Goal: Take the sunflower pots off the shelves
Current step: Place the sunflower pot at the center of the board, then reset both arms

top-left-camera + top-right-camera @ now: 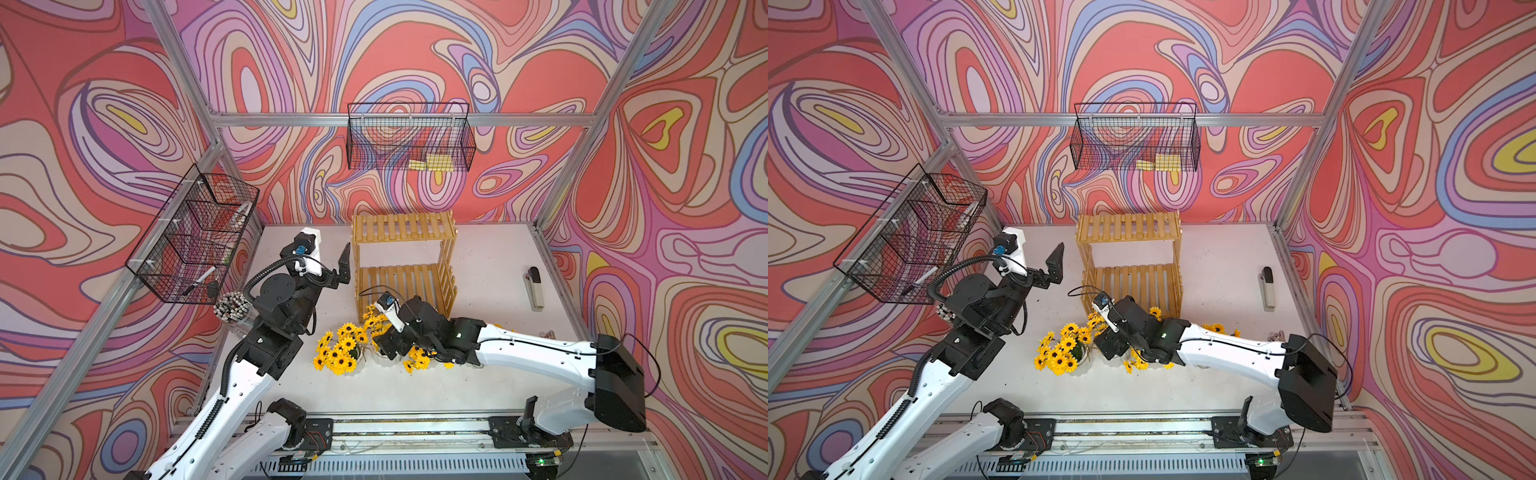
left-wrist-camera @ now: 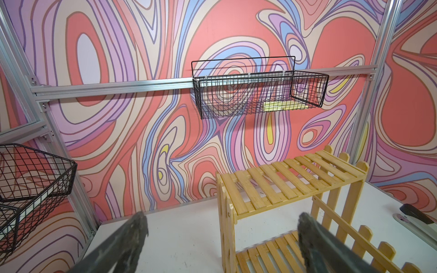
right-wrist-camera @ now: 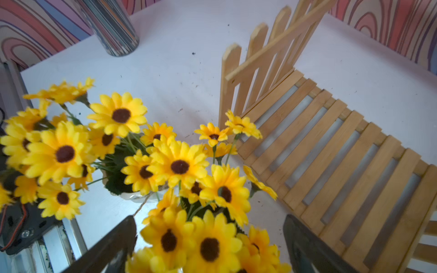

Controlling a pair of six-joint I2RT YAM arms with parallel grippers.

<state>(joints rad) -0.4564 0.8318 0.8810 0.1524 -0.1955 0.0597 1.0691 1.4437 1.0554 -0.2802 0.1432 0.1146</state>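
Pots (image 3: 210,248) seemingly beneath low right hand (image 3: 209,222)

In both top views the right arm (image 1: 519,349) covers part of the sunflower pots (image 1: 338,353) at the shelves' (image 1: 403,226) 6 o'clock, so they cannot be counted. Blooms hide most of the white pot bodies. In the right wrist view the nearest bunch (image 3: 208,248) is blurred and cut off by the edge. The contents of the side basket (image 1: 195,237) include a white marker.

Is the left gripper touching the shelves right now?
Apart. A top view shows a strip of bare table between the open left gripper and the side of the shelves.
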